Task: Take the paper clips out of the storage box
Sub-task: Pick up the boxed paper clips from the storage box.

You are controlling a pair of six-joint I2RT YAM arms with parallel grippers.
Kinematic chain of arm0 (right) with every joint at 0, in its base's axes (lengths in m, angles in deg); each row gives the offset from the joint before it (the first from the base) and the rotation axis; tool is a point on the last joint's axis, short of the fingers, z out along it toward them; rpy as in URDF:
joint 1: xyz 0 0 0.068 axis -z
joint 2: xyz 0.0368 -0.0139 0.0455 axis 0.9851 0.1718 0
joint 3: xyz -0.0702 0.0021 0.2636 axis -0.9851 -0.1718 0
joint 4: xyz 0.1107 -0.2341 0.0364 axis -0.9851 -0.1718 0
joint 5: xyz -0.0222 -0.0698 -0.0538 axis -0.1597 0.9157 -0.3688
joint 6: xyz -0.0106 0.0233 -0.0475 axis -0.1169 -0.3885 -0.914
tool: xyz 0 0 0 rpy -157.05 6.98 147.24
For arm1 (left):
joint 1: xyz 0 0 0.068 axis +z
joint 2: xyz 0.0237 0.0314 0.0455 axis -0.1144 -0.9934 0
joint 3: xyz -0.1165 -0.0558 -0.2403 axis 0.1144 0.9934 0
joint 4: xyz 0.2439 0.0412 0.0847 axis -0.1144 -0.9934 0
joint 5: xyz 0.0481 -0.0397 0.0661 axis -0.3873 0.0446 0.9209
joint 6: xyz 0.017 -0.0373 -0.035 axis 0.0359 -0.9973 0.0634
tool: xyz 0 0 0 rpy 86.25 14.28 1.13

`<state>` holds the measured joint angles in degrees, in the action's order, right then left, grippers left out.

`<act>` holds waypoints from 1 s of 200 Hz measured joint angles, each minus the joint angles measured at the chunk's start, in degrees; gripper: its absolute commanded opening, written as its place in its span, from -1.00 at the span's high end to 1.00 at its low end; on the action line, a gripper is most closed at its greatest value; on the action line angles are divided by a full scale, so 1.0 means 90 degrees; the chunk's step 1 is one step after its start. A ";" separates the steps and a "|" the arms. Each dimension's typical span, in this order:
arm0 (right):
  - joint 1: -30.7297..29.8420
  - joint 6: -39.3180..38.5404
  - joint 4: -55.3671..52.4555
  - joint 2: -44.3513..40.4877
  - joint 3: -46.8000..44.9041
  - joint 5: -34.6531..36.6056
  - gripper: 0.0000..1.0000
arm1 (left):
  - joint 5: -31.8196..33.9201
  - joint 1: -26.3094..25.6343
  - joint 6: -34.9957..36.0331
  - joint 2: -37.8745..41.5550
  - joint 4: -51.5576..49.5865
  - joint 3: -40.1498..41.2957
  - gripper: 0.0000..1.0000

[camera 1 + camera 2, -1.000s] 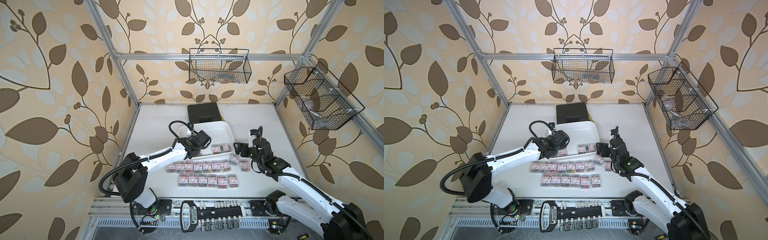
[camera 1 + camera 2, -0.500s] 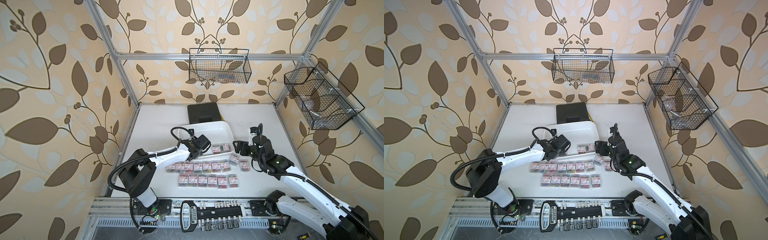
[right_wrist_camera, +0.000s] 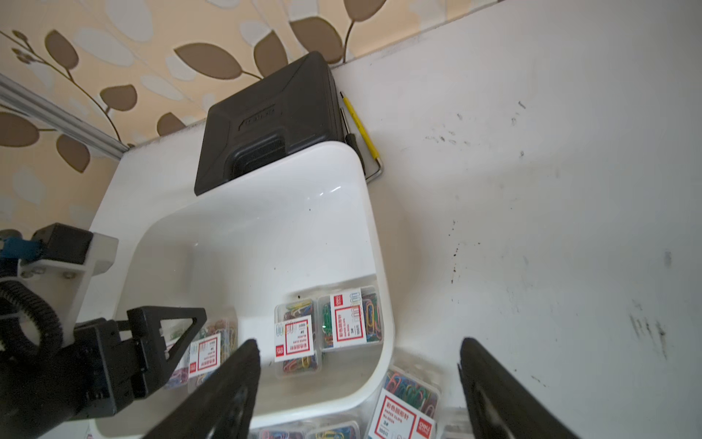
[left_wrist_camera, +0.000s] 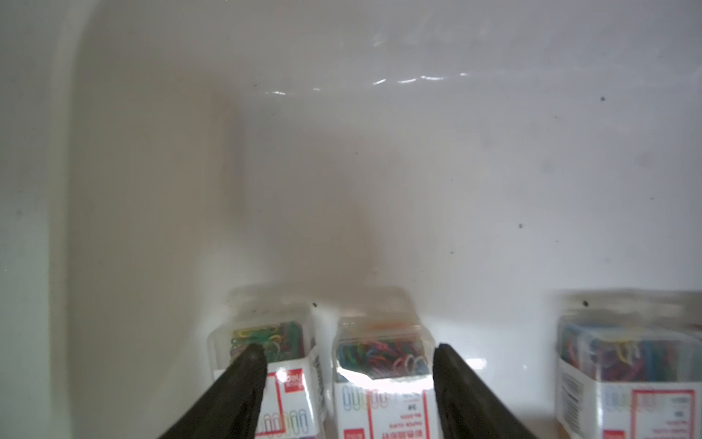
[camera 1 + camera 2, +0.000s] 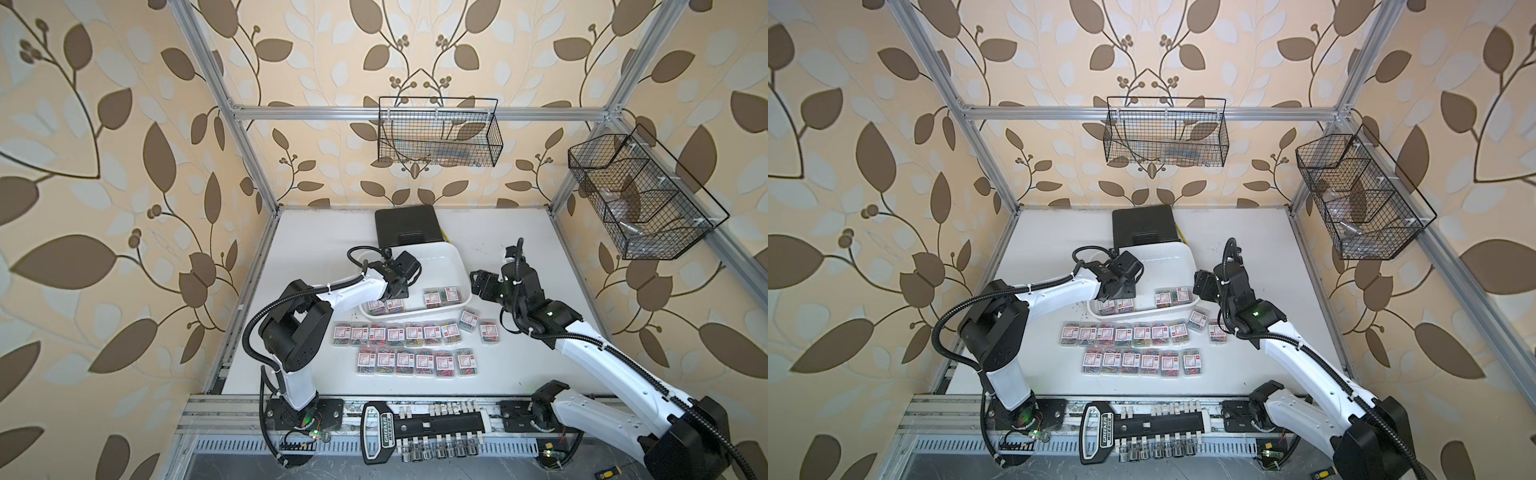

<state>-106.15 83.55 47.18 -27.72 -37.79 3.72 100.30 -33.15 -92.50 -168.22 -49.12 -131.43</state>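
Clear plastic boxes of paper clips (image 5: pixel 441 298), each with a white label edged red, lie in two places. We count four inside the storage box (image 5: pixel 440 266), all along its near wall, two by the left corner and two by the right. The others lie on the table (image 5: pixel 311 249) just in front of it, labels up, in two rows (image 5: pixel 417 362). The two at the right end of the back row sit askew.

The left hand (image 4: pixel 347 353) reaches down into the storage box over the left two, its fingers spread. In the wrist view one box sits between them. One fingertip (image 4: pixel 250 361) overlaps the neighbouring box, and we cannot tell whether either touches.

The right hand (image 3: pixel 359 346) hovers over the storage box's right near corner, fingers wide apart and holding nothing.

A black hard case (image 5: pixel 407 226) sits against the far rim, with a yellow-handled tool (image 3: pixel 361 125) beside it. Black wire baskets (image 5: pixel 438 133) hang on the walls.
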 measured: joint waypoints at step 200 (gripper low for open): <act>0.0364 -0.0857 -0.3359 0.0313 0.2480 -0.0340 -0.54 | -0.0549 -0.0233 -0.1489 -0.0464 -0.1205 -0.0515 -0.27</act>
<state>-102.87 75.83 16.96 -24.90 -15.48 0.66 95.36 -35.25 -105.90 -172.39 -59.96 -136.07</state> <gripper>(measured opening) 0.776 0.644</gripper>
